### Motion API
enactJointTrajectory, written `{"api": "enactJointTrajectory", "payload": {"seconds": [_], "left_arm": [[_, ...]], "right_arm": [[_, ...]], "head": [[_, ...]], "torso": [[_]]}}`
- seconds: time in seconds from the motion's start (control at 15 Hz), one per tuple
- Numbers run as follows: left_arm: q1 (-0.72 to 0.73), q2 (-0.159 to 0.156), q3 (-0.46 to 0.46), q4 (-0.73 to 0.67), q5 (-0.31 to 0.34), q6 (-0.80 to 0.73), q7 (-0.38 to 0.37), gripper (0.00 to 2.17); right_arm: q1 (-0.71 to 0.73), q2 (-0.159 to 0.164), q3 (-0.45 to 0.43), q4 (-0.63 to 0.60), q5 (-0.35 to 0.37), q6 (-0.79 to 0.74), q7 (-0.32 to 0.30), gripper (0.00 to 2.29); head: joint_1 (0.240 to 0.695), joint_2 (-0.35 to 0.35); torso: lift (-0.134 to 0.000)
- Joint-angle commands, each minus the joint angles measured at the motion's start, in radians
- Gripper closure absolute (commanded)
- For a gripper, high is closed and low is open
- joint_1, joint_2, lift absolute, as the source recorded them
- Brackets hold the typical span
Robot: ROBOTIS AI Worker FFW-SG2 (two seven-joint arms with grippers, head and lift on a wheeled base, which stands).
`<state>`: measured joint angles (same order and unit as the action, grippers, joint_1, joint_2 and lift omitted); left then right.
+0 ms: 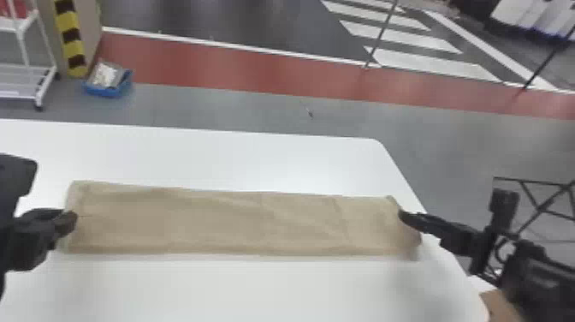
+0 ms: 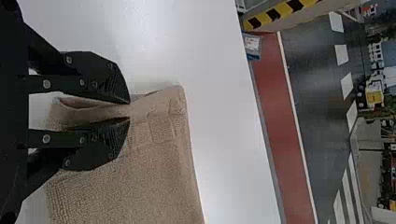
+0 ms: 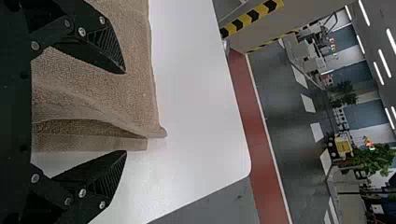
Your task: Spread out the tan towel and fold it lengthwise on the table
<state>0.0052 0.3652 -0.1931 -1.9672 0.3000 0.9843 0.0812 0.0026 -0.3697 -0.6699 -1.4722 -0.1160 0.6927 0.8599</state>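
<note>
In the head view, looking down on a white table, with a clear sight of the tan towel, laid crosswise in one long, narrow, doubled strip, smooth but for a few soft creases, and reaching close to the right-hand edge. At the left end, coming upon the left gripper; at the right end, upon the right gripper, with tips over or against the fabric, too hard to tell which. Farther off, on the floor, noticing a blue bin near a white cart, and beyond these a red floor strip. In the left wrist view, seeing the left gripper closing on the tan towel, about to pinch a raised fold near one corner between both tips, with a loose loop of material back between the fingers and a corner poking out past the tips. In the right wrist view, seeing the right gripper spread wide, gripping nothing, with the end of the tan towel passing loosely through the gap. At that end, looking into a shadowed opening between layers, just beside the bare tabletop and not far from a rounded corner.
</note>
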Motion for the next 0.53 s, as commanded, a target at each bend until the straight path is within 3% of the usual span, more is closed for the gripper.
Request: {"api": "enactJointTrajectory", "payload": {"seconds": [0.0,0.27,0.4,0.47], "left_arm": [[0.006,0.000,0.000,-0.007,0.002,0.000,0.000,1.29],[0.010,0.003,0.003,-0.025,0.028,0.028,-0.005,1.36],[0.027,0.001,0.027,-0.039,0.030,0.058,-0.012,1.36],[0.027,0.001,0.029,-0.047,0.039,0.058,-0.011,1.36]], "right_arm": [[0.004,0.000,0.000,-0.003,0.001,0.000,0.002,0.33],[0.002,-0.006,0.000,-0.008,0.009,0.031,0.044,0.73],[0.002,-0.008,0.000,-0.014,0.010,0.040,0.067,0.80],[0.002,-0.008,-0.002,-0.020,0.010,0.046,0.070,1.03]], "head": [[0.695,-0.347],[0.695,-0.350],[0.695,-0.350],[0.695,-0.350]], "torso": [[-0.124],[-0.124],[-0.124],[-0.124]]}}
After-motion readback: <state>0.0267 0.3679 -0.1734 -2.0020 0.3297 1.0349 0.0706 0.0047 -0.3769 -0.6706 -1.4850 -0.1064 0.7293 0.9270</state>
